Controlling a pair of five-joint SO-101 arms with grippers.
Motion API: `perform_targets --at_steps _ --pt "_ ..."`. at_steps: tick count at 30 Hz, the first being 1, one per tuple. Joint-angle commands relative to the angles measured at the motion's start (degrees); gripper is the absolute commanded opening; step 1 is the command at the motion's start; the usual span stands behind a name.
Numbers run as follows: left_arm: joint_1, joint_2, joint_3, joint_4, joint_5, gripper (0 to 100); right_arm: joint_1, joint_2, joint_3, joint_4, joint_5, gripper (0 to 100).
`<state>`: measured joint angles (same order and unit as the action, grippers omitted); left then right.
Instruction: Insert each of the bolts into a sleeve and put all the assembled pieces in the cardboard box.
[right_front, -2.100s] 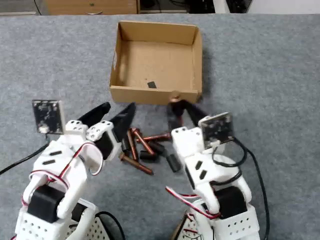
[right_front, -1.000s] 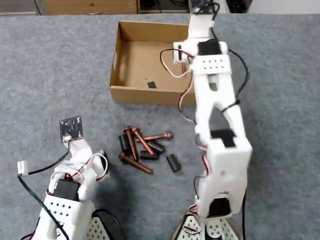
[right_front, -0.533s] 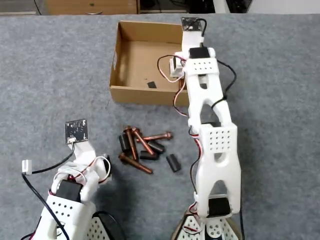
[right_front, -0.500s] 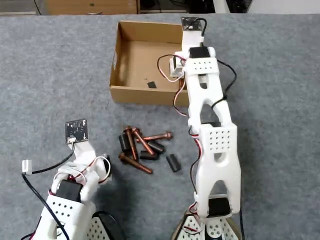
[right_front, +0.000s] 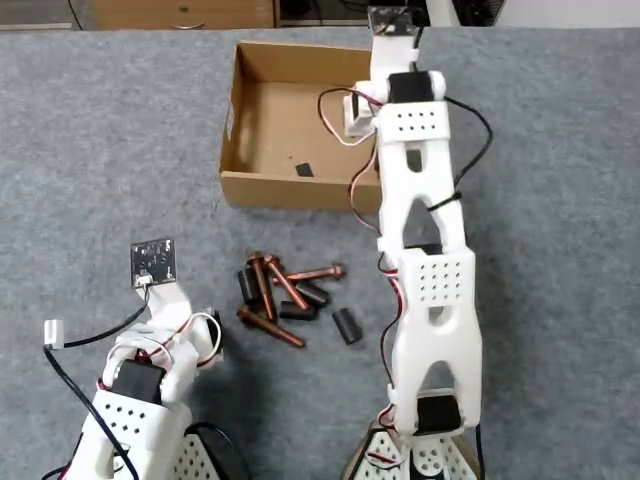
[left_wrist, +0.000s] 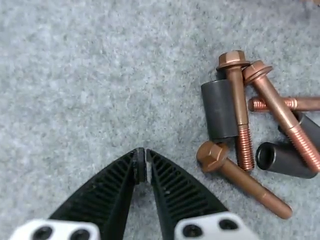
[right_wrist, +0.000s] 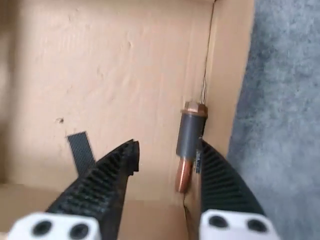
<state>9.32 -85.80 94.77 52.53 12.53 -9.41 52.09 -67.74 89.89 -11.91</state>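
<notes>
right claw (right_wrist: 167, 150) partly open over cardboard box (right_wrist: 100, 65), sleeved bolt (right_wrist: 190, 145) lying loose btw its jaws. left claw (left_wrist: 145, 162) shut, empty; bolts (left_wrist: 235, 115) + sleeves (left_wrist: 220, 110) nearby.

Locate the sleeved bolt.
Right wrist view: the sleeved bolt is inside the box, beside its side wall, within the open right end effector.

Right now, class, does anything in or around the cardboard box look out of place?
One oddity: a small black strip lies on the cardboard box floor, neither bolt nor sleeve. The assembled piece lies along the side wall, beside the open right gripper. Nothing looks damaged.
</notes>
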Motion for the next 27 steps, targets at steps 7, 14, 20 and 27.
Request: perform_targets --at_steps 7,14,20,27 --pt "0.35 -0.31 -0.18 -0.35 -0.35 2 -3.3 -18.24 -16.75 12.57 -0.53 17.1" --pt "0.35 -0.31 -0.18 -0.35 -0.35 2 -6.46 -41.01 -1.71 12.57 0.0 17.1" --pt "0.26 -0.31 0.79 -1.85 -0.35 2 -8.66 -62.02 24.04 12.57 4.4 17.1" --pt "0.18 -0.31 1.23 -2.81 -0.44 2 -16.75 -88.66 52.7 12.4 6.24 17.1"
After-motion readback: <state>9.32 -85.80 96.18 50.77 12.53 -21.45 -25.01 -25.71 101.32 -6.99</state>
